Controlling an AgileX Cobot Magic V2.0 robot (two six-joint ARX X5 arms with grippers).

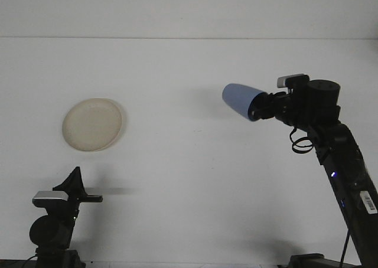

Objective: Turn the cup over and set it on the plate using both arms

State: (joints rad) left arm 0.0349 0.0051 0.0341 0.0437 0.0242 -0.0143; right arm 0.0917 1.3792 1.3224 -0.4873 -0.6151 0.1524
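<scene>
- Right fingers (260, 108) clamped on blue cup (241, 101), held sideways above worktop (189, 179)
- Plate (93, 124) far left of them
- Left fingers (88, 197) low, state unclear

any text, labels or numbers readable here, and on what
No text can be read in this view.
White sticker on the right arm's lower link: dark print, too small and blurred to read.
Blue cup, cream plate and left hand: no markings show.
</scene>
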